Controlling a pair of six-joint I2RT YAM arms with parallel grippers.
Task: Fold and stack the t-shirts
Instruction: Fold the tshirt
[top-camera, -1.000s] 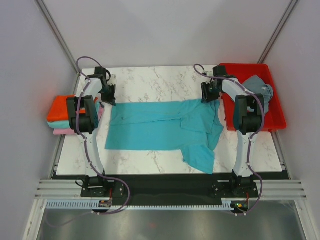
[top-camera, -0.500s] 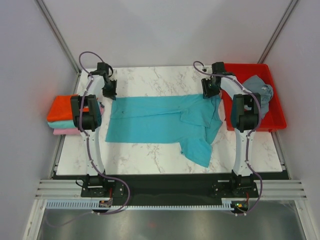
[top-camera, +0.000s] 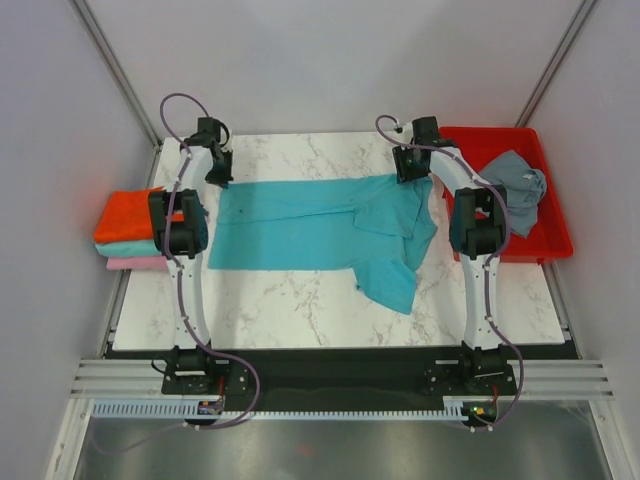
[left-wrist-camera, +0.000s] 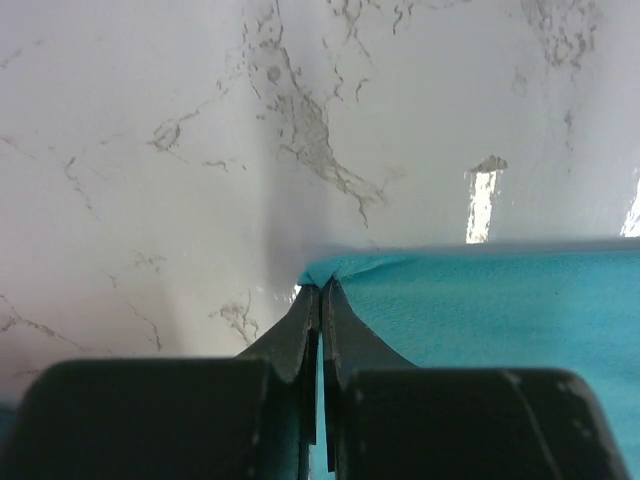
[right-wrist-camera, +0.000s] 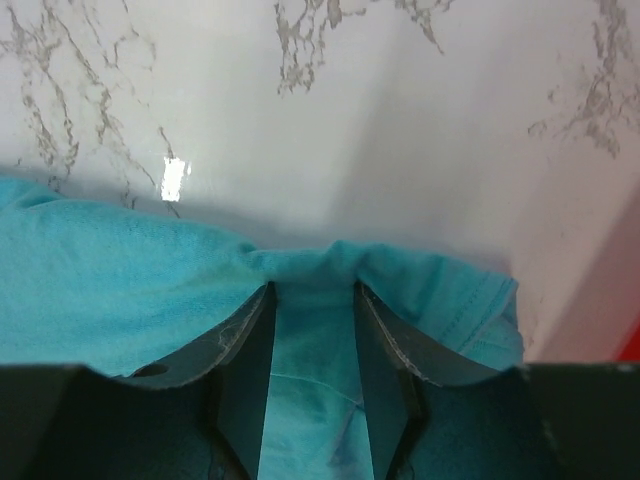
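Turquoise t-shirt (top-camera: 300, 225): soft matte knit, 1 colour, lying mostly flat across the far half of the table (top-camera: 300, 310), a glossy white marble-look top w/ grey veins. Shirt's far hem runs straight, parallel to the far edge. The right part is rumpled, w/ a loose flap trailing toward the near edge, right of centre.

L gripper (top-camera: 218, 176) is at the shirt's far-left corner. In the wrist view its 2 dark tapered fingers (left-wrist-camera: 305, 330) are clenched tight, nipping the cloth corner, no gap showing. R gripper (top-camera: 412, 172) is at the far-right corner of the shirt, just beside the tray (top-camera: 555, 245). Its jaws stand approx half apart w/ turquoise cloth lying unpinched between them, so it's pressing on the hem, not grasping it.

Tray is rigid red plastic, rectangular, at the table's right edge. A slate grey t-shirt (top-camera: 520, 180) lies crumpled in it. Off the left edge is a folded stack of 3: orange-red t-shirt (top-camera: 125, 218) on top, teal t-shirt (top-camera: 125, 248) in the middle, pink t-shirt (top-camera: 130, 264) at the bottom.
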